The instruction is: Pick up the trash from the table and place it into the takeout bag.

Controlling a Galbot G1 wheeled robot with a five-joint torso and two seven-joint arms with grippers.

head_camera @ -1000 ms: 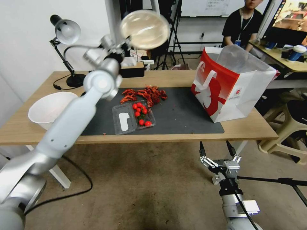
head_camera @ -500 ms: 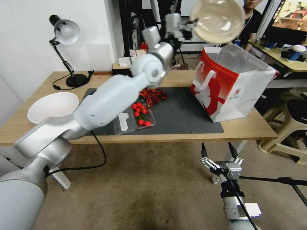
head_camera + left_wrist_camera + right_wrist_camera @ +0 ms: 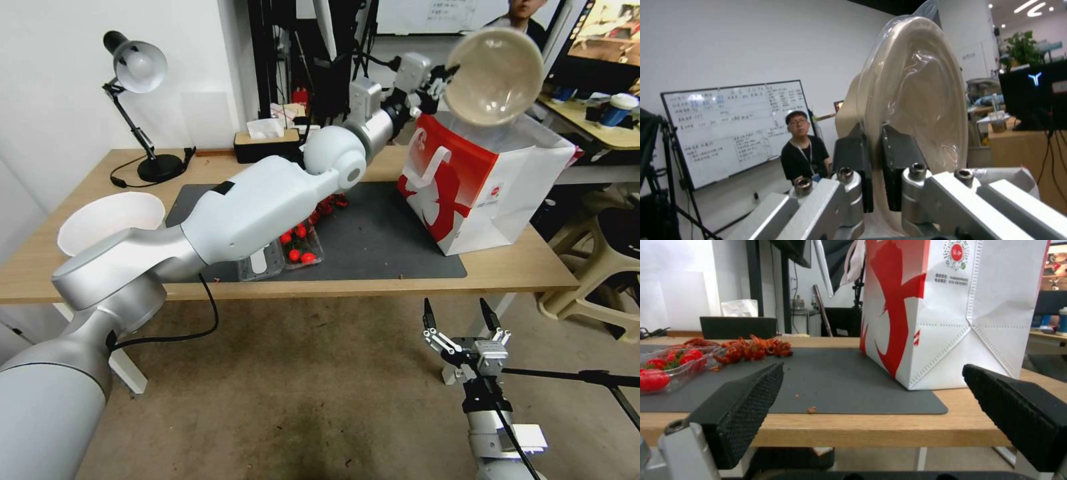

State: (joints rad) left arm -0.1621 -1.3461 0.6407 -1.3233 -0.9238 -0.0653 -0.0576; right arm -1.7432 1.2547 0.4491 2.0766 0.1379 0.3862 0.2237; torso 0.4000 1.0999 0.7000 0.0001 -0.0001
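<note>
My left gripper (image 3: 445,81) is shut on the rim of a shallow beige bowl (image 3: 494,77), a piece of the trash, held tilted in the air just above the open top of the red and white takeout bag (image 3: 477,183). Up close, the left wrist view has the gripper (image 3: 875,166) with its two dark pads clamping the bowl's edge (image 3: 916,110). The bag stands on the right end of the light-wood table (image 3: 513,270), partly on the dark mat. Below the table's front edge hangs my right gripper (image 3: 461,315), open and empty; its own view has the gripper (image 3: 871,400) facing the bag (image 3: 951,310).
A large white bowl (image 3: 110,223) sits at the table's left end, a desk lamp (image 3: 137,67) behind it. A clear tray of red tomatoes (image 3: 293,247) and a pile of red shells (image 3: 751,346) lie on the mat. A tissue box (image 3: 270,137) stands at the back edge.
The left arm has swung to the right across the table, carrying the beige bowl from above the mat's middle to just over the bag's opening. The right arm has barely moved.
</note>
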